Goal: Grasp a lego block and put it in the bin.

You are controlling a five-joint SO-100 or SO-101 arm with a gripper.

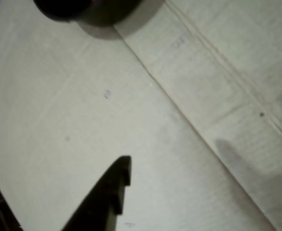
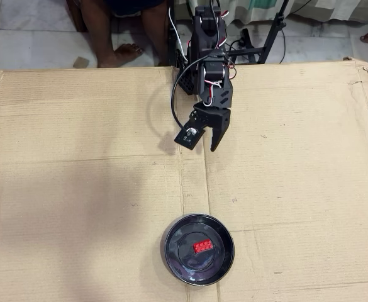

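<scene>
Gripper (image 2: 210,137) of the black arm (image 2: 207,56) hangs in the upper middle of the overhead view, above bare cardboard (image 2: 83,189), its two fingers spread apart and pinching nothing. One finger tapers to a point toward the lower part of the frame; the other carries a small square plate at its left side. Wires loop out from the arm on the left.

Well below it, near the bottom centre of the overhead view, the bin (image 2: 199,250) sits on the cardboard, astride a fold line. The lego block (image 2: 202,246) lies inside the bin on its flat centre, slightly tilted.

In the wrist view a single dark finger (image 1: 109,197) rises from the bottom edge, left of centre, over pale cardboard crossed by a diagonal seam. A dark rounded shape at the top edge, left of centre, is the bin's rim (image 1: 83,12); the picture is too blurred to show more.

At the top of the overhead view, beyond the cardboard, a person's bare feet (image 2: 124,53) rest on a tiled floor (image 2: 26,38).
</scene>
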